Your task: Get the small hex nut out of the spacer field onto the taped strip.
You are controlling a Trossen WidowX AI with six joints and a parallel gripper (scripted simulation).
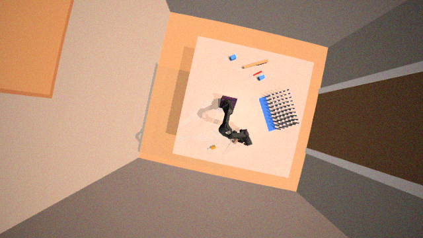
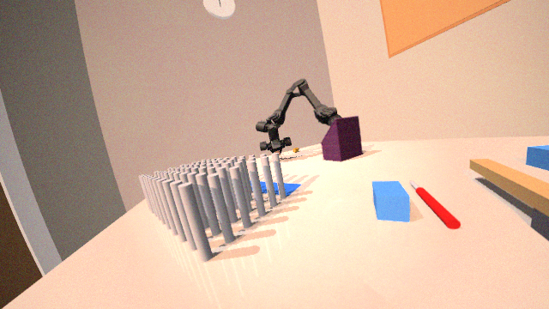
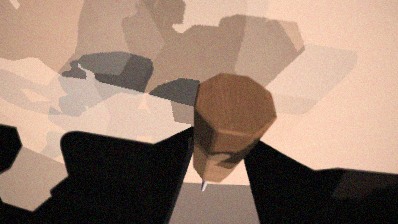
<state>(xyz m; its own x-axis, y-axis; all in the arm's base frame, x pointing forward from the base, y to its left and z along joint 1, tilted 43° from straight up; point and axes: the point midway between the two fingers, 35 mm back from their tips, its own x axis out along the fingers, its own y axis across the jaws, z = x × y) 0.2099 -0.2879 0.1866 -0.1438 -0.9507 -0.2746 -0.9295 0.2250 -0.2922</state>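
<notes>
My gripper (image 1: 235, 141) (image 2: 277, 152) (image 3: 219, 135) is shut on the wooden handle (image 3: 235, 104) of a tool. The handle's broad end faces the wrist camera, and a bit of metal shows at its narrow end. A thin line runs from the hand towards the table's near edge in the top view; I cannot tell whether it is shaft or shadow. The grey metal spacers (image 1: 283, 109) (image 2: 220, 208) stand upright in rows, away from the hand. The blue taped strip (image 1: 267, 114) (image 2: 292, 188) lies along their front. The hex nut is not visible.
A purple arm base (image 1: 232, 98) (image 2: 343, 139) stands in mid-table. Blue blocks (image 1: 232, 57) (image 1: 262, 77) (image 2: 391, 202), a red-handled tool (image 1: 258, 73) (image 2: 437, 208) and a wooden bar (image 1: 255, 64) (image 2: 510, 175) lie on the far side. A small orange item (image 1: 213, 147) (image 2: 296, 150) lies near the hand.
</notes>
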